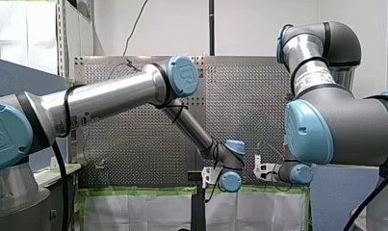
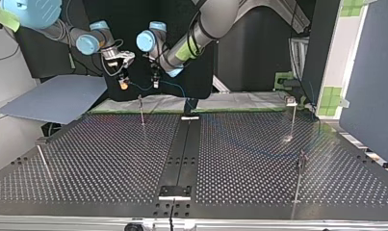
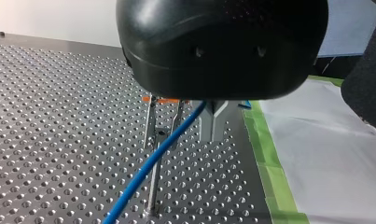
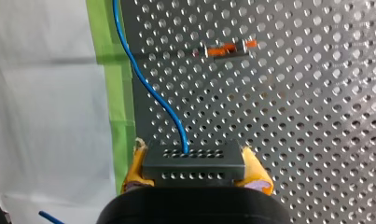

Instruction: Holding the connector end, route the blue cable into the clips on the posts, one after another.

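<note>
wall [image 1: 259,24]: white | table [image 2: 109,159]: perforated metal | sheet [image 4: 45,93]: white, green tape [image 4: 115,70] edge | board [image 2: 57,98]: blue-grey

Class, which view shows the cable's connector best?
The right wrist view: the connector sits large and close, clamped in my right gripper. The top view shows at most a speck; the front and left wrist views show none of it.

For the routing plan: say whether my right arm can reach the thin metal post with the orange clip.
Probably yes: the post stands just ahead of my right tool, with only bare perforated table between.
</note>
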